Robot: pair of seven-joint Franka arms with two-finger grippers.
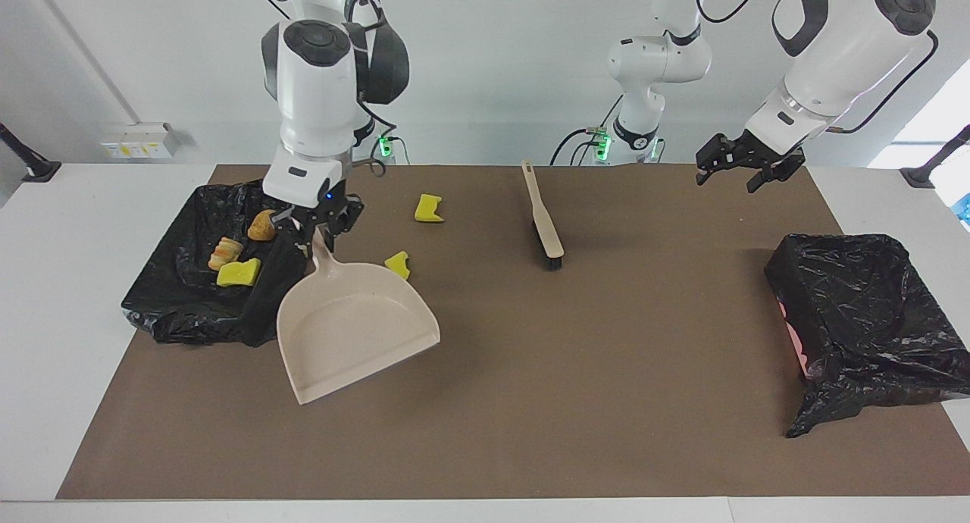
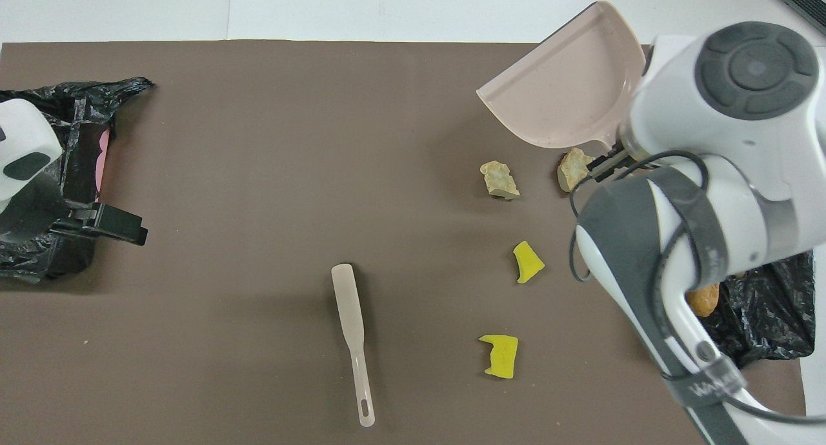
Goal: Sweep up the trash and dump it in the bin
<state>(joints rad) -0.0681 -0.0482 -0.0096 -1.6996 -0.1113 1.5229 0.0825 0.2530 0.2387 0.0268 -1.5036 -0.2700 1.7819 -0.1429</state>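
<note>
My right gripper (image 1: pixel 317 231) is shut on the handle of the beige dustpan (image 1: pixel 356 333), which hangs tilted and empty over the mat beside the black-bagged bin (image 1: pixel 182 303). Three pieces of trash lie in the bin: a yellow sponge (image 1: pixel 239 271), a striped roll (image 1: pixel 225 252) and a brown lump (image 1: pixel 261 225). Two yellow sponges (image 2: pixel 528 262) (image 2: pixel 500 355) and two tan lumps (image 2: pixel 499 178) (image 2: pixel 573 169) lie on the mat; the raised dustpan (image 2: pixel 568 90) hides the lumps in the facing view. The brush (image 1: pixel 549 227) lies alone mid-table. My left gripper (image 1: pixel 746 170) hangs open and empty, waiting.
A second black-bagged bin (image 1: pixel 864 318) sits at the left arm's end of the brown mat (image 1: pixel 606 402), with the left gripper up in the air beside it. White table shows around the mat.
</note>
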